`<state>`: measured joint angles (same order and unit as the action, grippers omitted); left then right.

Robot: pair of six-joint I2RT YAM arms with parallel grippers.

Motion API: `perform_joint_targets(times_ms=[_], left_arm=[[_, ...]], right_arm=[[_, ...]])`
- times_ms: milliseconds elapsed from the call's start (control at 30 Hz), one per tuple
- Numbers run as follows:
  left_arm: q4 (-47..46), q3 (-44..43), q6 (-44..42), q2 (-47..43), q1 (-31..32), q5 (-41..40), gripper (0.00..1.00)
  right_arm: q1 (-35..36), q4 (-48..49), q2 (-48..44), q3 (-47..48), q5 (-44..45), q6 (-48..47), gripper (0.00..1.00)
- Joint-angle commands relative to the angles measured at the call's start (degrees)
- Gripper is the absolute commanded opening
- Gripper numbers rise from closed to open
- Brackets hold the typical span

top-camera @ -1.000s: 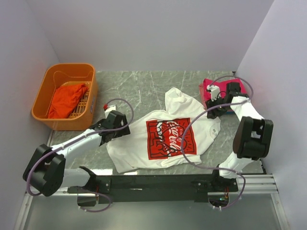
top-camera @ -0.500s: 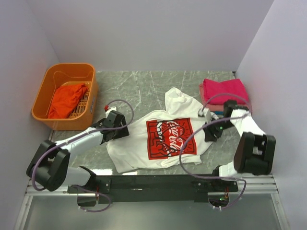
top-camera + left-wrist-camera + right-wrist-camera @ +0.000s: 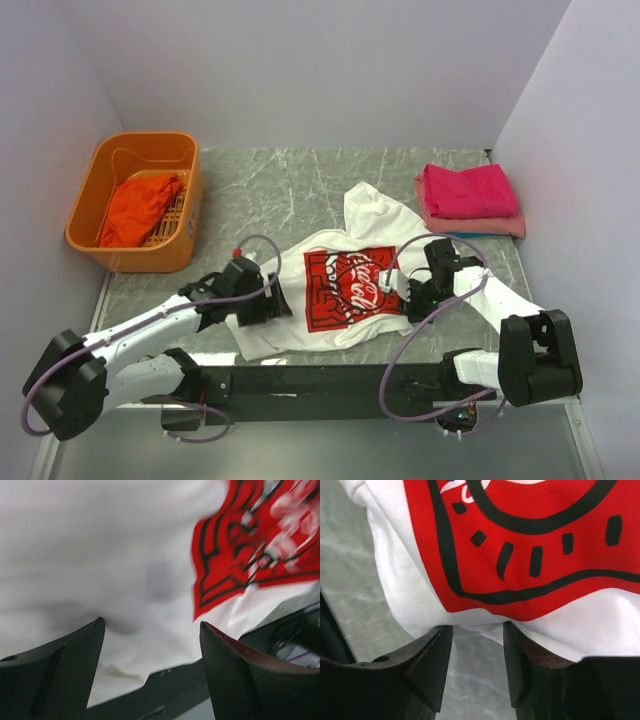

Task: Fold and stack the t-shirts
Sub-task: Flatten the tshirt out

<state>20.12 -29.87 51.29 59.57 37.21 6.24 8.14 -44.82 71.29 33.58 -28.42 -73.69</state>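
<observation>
Left gripper (image 3: 262, 303) sits low on the near-left hem of the white t-shirt (image 3: 352, 262), jaws wide apart, only blurred white cloth between them in the left wrist view, nothing pinched. Right gripper (image 3: 412, 290) is at the shirt's near-right edge beside the red print (image 3: 352, 285), jaws parted a moderate gap, hem just past the tips and bare table (image 3: 290, 180) showing between them, no grip. The shirt lies spread and rumpled mid-table, one sleeve pointing far. A purple cable (image 3: 400, 335) from the right arm loops over the shirt's near-right corner. Folded magenta t-shirt (image 3: 465, 188) sits stacked on a pink t-shirt (image 3: 478, 226) at far right, close beside the white one. Orange basket (image 3: 150, 139) at far left holds an orange-red t-shirt (image 3: 138, 208).
</observation>
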Motion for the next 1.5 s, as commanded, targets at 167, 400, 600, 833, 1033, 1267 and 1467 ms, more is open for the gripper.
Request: perform_joint_targets(times_ms=[167,400,600,833,1033,1267,1467], left_arm=[[4.0,-1.9,3.1,7.6,12.1,-1.2,0.73],[4.3,-3.2,1.4,12.0,12.7,-8.8,0.55],[0.9,-6.4,2.2,8.6,2.9,-17.3,0.3],[1.0,-12.7,-5.7,2.8,-7.8,-14.1,0.57],[1.1,-12.0,-12.4,-1.8,-7.8,1.0,0.68],[3.1,-7.4,-6.7,0.5,7.0,-0.2,0.68],[6.7,-8.3,-5.0,5.2,14.8,-9.8,0.69]], right_arm=[[2.1,4.7,-1.1,3.8,-3.6,7.6,0.08],[2.6,0.8,2.2,21.1,-10.6,15.7,0.0],[9.2,1.8,25.0,47.4,-8.7,36.2,0.12],[11.1,9.5,29.7,55.2,11.5,50.4,0.53],[3.5,-0.6,18.9,44.2,-4.3,40.0,0.54],[5.6,0.2,23.2,33.8,-8.8,43.4,0.54],[6.3,3.4,29.3,36.5,-7.3,51.3,0.54]])
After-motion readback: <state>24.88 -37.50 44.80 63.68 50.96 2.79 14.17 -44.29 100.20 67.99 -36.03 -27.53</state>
